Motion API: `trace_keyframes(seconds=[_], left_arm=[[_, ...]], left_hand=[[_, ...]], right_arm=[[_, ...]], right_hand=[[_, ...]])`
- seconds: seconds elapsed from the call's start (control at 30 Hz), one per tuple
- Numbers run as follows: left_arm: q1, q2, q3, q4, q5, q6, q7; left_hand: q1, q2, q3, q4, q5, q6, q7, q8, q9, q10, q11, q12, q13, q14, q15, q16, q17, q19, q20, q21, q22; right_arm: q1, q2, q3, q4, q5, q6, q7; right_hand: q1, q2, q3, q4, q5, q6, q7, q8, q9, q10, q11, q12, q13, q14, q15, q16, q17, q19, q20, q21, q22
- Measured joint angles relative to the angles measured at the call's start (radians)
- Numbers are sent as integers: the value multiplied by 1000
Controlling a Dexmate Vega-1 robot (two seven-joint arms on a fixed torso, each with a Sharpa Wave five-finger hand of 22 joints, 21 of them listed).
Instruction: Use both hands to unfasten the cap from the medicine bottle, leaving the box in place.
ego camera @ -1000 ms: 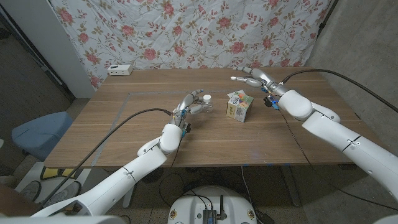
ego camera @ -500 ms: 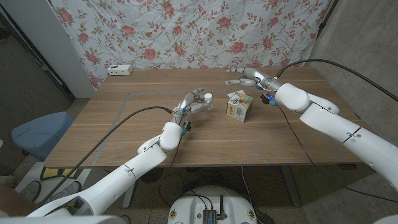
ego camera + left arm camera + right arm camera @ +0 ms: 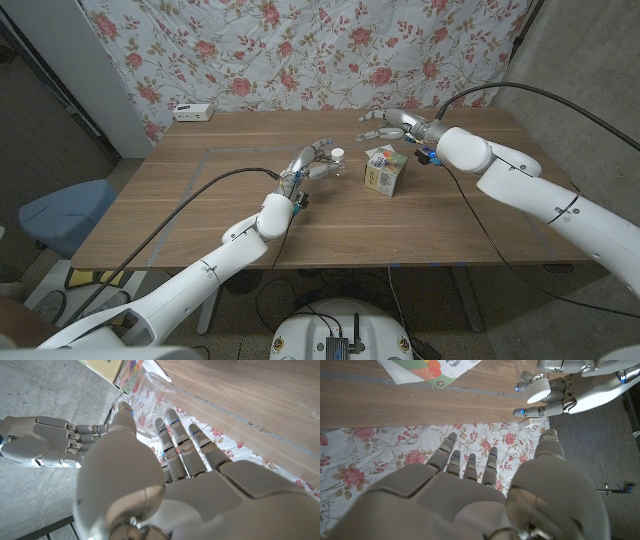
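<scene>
Since the earlier pictures, the right hand point(image 3: 385, 124) has been swung leftward over the back of the counter point(image 3: 200, 215), from a place behind the box point(image 3: 384, 171) toward the medicine bottle point(image 3: 338, 160). It is now seen hovering above and behind the box, near the bottle but apart from it. Its fingers point(image 3: 372, 133) are spread and reach toward the bottle; nothing is held in them.

The left hand point(image 3: 310, 165) has been kept almost where it was, at the bottle's near side. In the right wrist view the bottle's white cap point(image 3: 538, 389) is seen framed by the left hand's fingers point(image 3: 545, 410), which are curled about the bottle below the cap. The grip is judged to be made on the bottle's body, though the contact itself is partly hidden.

The bottle is held upright above the counter, just left of the box. The cap is seated on the bottle. The box is not touched by either hand.

For the task, the approach stage is judged to be nearly complete: the bottle is steadied by the left hand and the cap is left exposed. A short further reach by the right hand is needed before any twisting can be begun. Care is called for so that the box is not brushed as the right arm passes over it.
</scene>
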Motion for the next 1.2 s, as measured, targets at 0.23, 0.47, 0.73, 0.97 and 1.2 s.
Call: trace_keyframes(seconds=[0.23,0.47,0.73,0.97,1.2], left_arm=[[-20,-8,9,30,2,-26,-13],[-37,-17,12,60,-8,-63,-29],[-63,-30,18,103,-17,-101,-50],[-81,-39,24,129,-20,-124,-65],[-98,-44,32,146,-13,-134,-79]], left_hand=[[0,0,10,-10,0,-10,3,0,0,0,0,-3,0,0,0,0,0,84,83,19,2],[0,0,18,-10,-8,-16,9,0,0,0,0,-6,0,0,0,0,0,168,159,39,2],[-4,-5,28,-11,-8,-23,20,0,0,2,2,1,1,9,1,0,0,270,166,60,2],[-4,-4,31,-14,-9,-23,23,0,0,5,6,1,1,9,1,0,2,325,156,70,6],[-4,-4,39,-14,-11,-23,23,0,0,7,8,1,1,13,-2,0,3,403,133,90,9]], right_arm=[[17,-5,-23,-37,-53,-68,34],[29,-6,-42,-69,-82,-112,53],[51,-5,-72,-109,-136,-200,90],[77,0,-108,-143,-190,-270,129],[104,13,-147,-163,-245,-323,158]], right_hand=[[-3,-3,0,0,0,7,7,4,0,0,0,0,0,0,0,0,0,-5,5,0,0],[-2,-3,0,0,-4,12,5,7,5,0,0,4,0,-1,10,4,0,-5,6,0,0],[7,-12,6,-2,-7,21,10,11,9,0,0,4,5,14,33,4,0,0,21,0,0],[13,-18,11,-5,-7,37,15,19,14,0,0,4,5,20,38,12,0,6,27,4,0],[25,-19,15,-10,-7,48,15,22,14,0,0,4,5,20,38,12,0,11,32,5,0]])
